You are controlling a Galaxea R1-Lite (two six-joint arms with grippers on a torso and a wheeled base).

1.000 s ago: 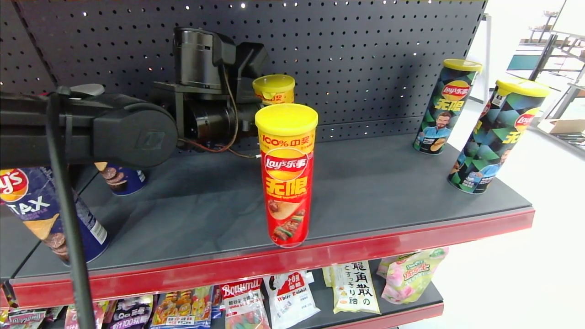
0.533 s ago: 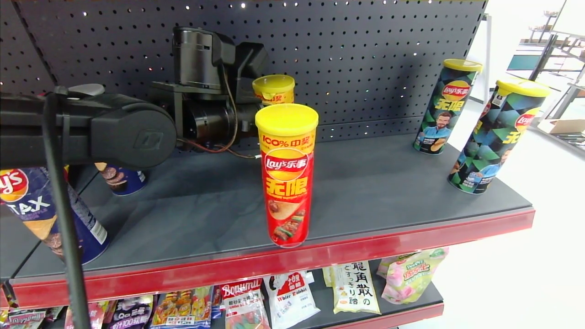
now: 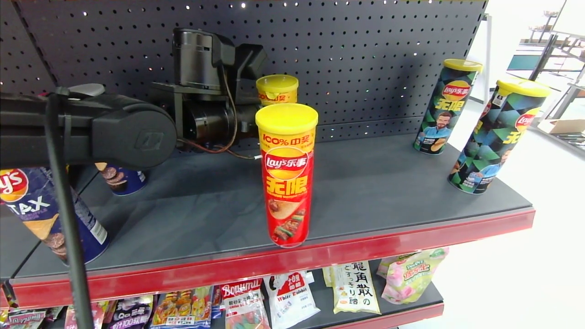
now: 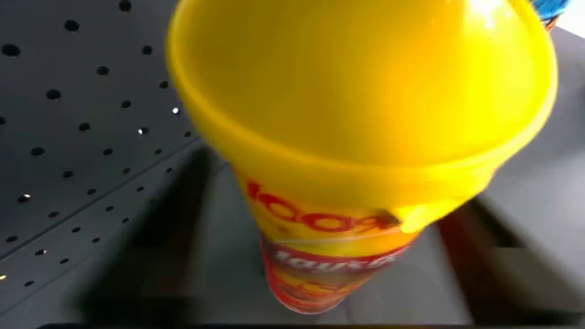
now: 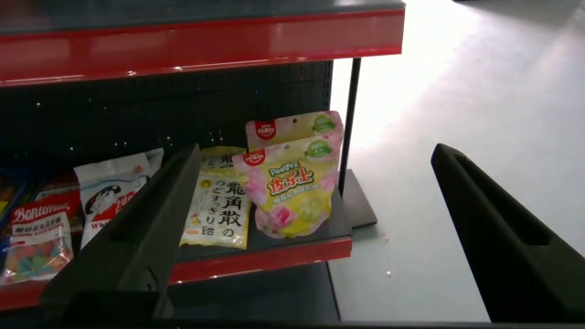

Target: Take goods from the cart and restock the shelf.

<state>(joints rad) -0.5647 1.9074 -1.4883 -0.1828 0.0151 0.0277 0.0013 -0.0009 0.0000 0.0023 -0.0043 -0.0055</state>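
Rear can [image 3: 277,89], at 12 o'clock of front can [image 3: 286,173], has edged toward 3 o'clock, released by left gripper [image 4: 334,247]; we record right gripper [image 5: 316,151] spread apart.

1. Beyond the gap between the right gripper's [image 5: 315,151] fingers [image 5: 137,238], snack bags [image 5: 288,178] lie on the lower shelf [image 5: 228,256].
2. On the top shelf [image 3: 365,183], the rear can [image 3: 277,89] sits at the left gripper's [image 3: 249,116] tip, near the pegboard [image 3: 356,55] and directly behind the front can [image 3: 286,173], which is at the shelf's edge.
3. The right-hand cans [image 3: 445,107] stand well apart from that gripper; the left-hand cans [image 3: 45,210] stand under its arm.

Daylight glare at right, shelf [image 3: 374,183] softly shadowed
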